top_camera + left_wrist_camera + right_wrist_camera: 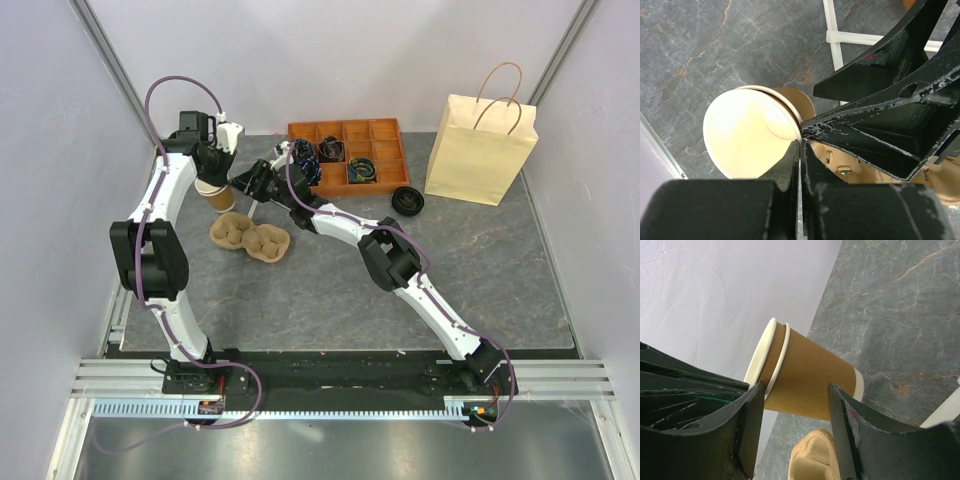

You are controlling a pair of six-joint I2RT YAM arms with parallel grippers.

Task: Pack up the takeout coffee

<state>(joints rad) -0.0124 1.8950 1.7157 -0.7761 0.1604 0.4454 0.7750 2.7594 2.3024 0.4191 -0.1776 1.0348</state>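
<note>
Two nested brown paper cups (216, 197) with cream insides and no lid hang tilted over the table at the back left. My left gripper (213, 180) is shut on their rim; the left wrist view shows its tips (801, 142) pinching the cup wall (745, 132). My right gripper (243, 185) is open, and its fingers straddle the outer cup's body (810, 375) in the right wrist view, the gripper's centre (795, 390) lying on the cup. A round black lid (407, 200) sits on the table near the paper bag (480, 150); no brown cup shows under it.
A tan moulded-pulp cup carrier (250, 238) lies just below the cups, also in the right wrist view (815, 460). An orange compartment tray (340, 123) with dark items stands at the back centre. The bag stands upright at the back right. Walls enclose the table.
</note>
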